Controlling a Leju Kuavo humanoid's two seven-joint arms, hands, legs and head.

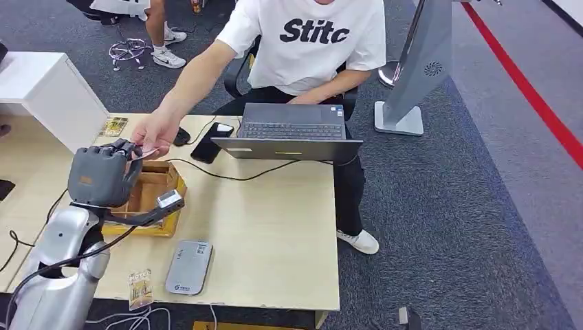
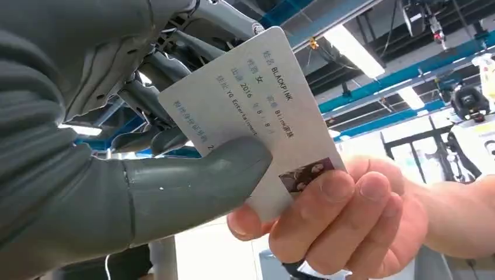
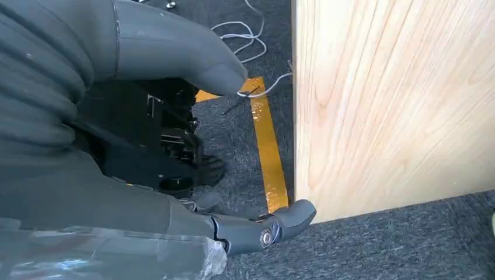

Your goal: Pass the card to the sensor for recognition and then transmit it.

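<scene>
Card point(image 2: 257, 116) sits above the wooden box point(image 1: 148, 199), pinched by the left hand point(image 1: 103, 175) while a person's hand point(image 2: 350, 216) grips its far end. Loosen the thumb only once their hold looks firm. Right hand point(image 3: 175, 146) hangs empty, fingers apart.

The card point(image 2: 257, 116) is white with small writing and a little photo near one end. The gray sensor point(image 1: 188, 267) lies flat near the front of the table.
</scene>
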